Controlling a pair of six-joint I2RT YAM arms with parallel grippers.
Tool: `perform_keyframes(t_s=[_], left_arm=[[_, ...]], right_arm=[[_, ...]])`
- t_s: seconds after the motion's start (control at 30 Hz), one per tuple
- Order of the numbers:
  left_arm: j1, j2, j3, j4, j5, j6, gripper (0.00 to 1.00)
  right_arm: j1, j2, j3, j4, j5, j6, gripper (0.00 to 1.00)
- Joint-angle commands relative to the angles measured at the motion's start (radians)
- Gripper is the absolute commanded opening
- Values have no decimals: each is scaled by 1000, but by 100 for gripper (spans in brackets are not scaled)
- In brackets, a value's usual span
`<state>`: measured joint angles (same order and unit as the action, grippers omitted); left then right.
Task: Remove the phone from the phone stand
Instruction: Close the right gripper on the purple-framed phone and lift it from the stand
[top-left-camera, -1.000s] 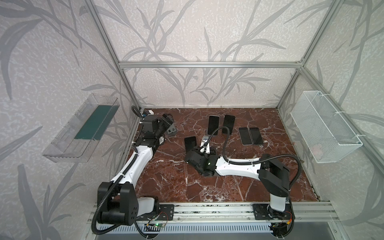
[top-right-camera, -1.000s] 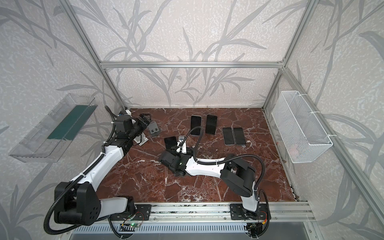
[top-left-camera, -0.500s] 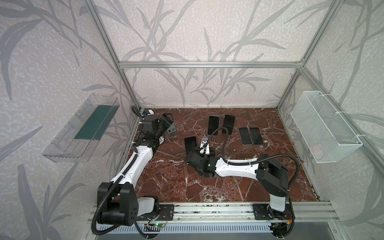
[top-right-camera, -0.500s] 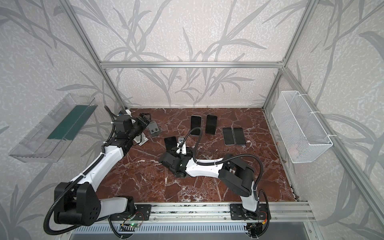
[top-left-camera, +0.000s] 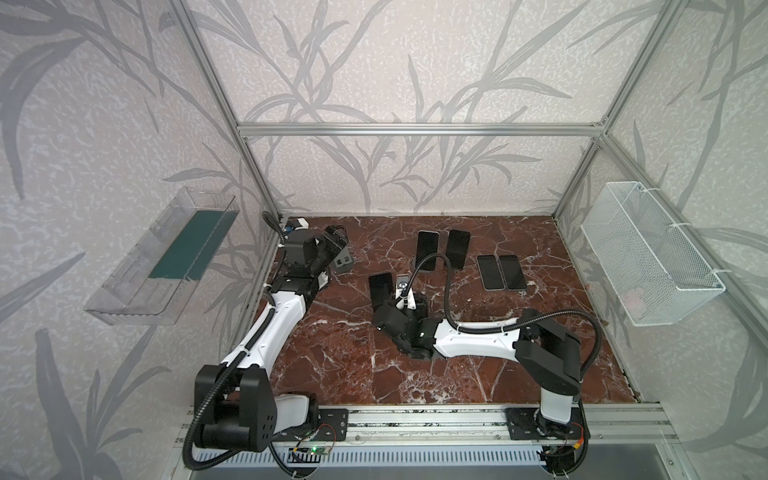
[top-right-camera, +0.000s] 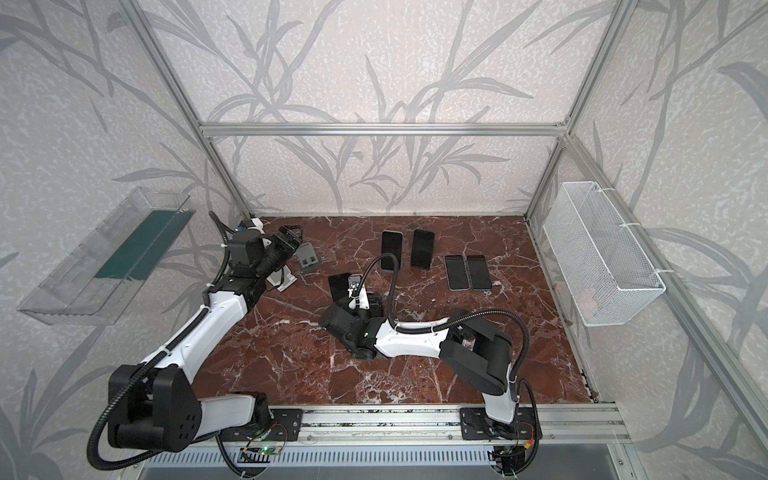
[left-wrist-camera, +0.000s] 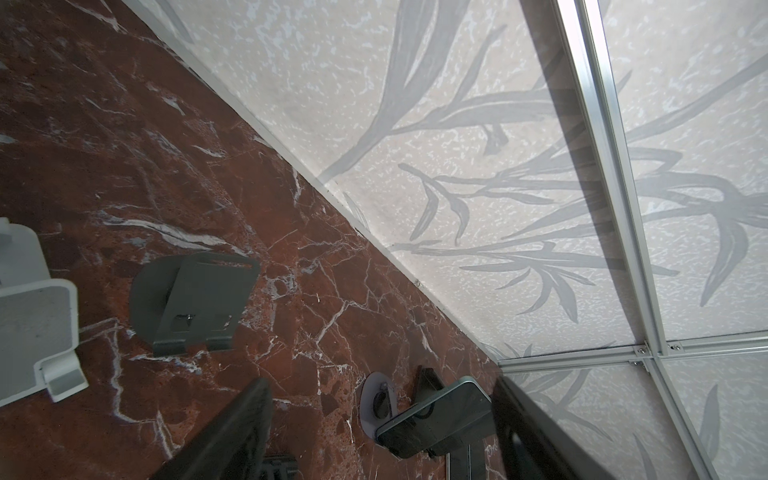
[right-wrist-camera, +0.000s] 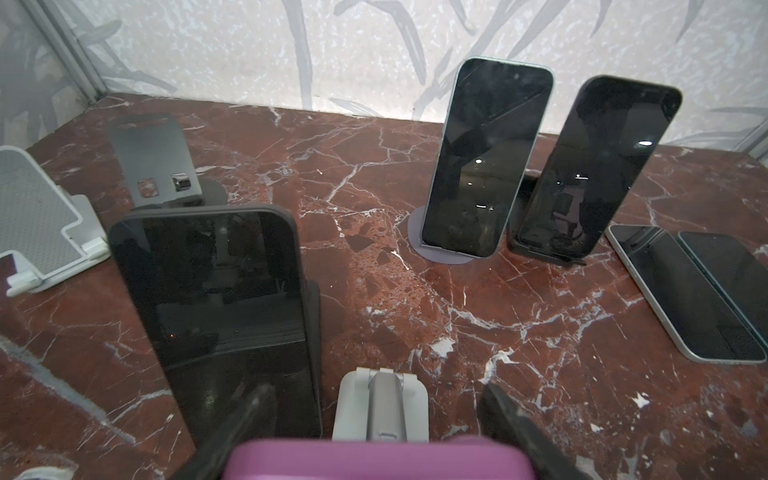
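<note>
While clear bin (top-left-camera: 137, 291) on the left holds a green slab (top-left-camera: 191, 243) and wire basket (top-left-camera: 665, 266) on the right a pinkish lump (top-left-camera: 633, 296), right arm (top-left-camera: 473, 338) lies low across the surface. Right fingers (right-wrist-camera: 505, 411) clamped on purple phone (right-wrist-camera: 374, 461) mid-surface, just nearside of its stand (right-wrist-camera: 382, 407). Left fingers (left-wrist-camera: 237, 428) spread, empty.

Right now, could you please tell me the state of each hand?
Left hand: open, empty.
Right hand: closed on the purple phone.

Both top views look down from high; wrist cameras sit near the tabletop (top-left-camera: 332, 357).
</note>
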<state>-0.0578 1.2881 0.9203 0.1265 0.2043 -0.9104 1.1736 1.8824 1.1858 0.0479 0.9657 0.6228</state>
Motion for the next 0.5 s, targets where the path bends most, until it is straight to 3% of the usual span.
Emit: perform_keyframes(t_s=[0.0, 0.2, 0.47], left_arm=[[-8, -1, 1, 21, 8, 11, 82], [-16, 6, 6, 14, 9, 27, 82], [-35, 18, 20, -9, -1, 56, 83]], right_arm=[[2, -80, -27, 92, -7, -63, 66], [-24, -137, -73, 101, -55, -55, 66], [-84, -237, -138, 106, -259, -58, 66]])
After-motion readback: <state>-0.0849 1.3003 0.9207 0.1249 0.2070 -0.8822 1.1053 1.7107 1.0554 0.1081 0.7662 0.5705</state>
